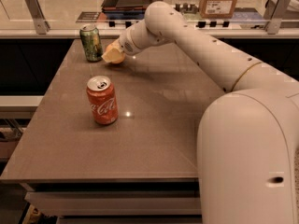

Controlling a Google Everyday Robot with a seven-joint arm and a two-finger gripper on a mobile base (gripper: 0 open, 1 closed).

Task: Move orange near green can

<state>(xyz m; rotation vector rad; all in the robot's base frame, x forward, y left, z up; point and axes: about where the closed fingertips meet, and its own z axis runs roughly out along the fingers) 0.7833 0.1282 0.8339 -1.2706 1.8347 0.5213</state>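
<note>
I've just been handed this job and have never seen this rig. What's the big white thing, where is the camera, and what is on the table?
The big white shape is the robot's arm: a single arm on a mobile base, reaching from the lower right of the picture across the table to its far left. There is only one camera view, and it looks down over the table; where the camera is mounted is not on record. The tool at the arm's tip is close beside the green can, which stands upright at the far-left corner. The pale orange lump at the tip is the orange; it is still held between the fingers. A red Coca-Cola can stands upright nearer the camera, apart from both.
</note>
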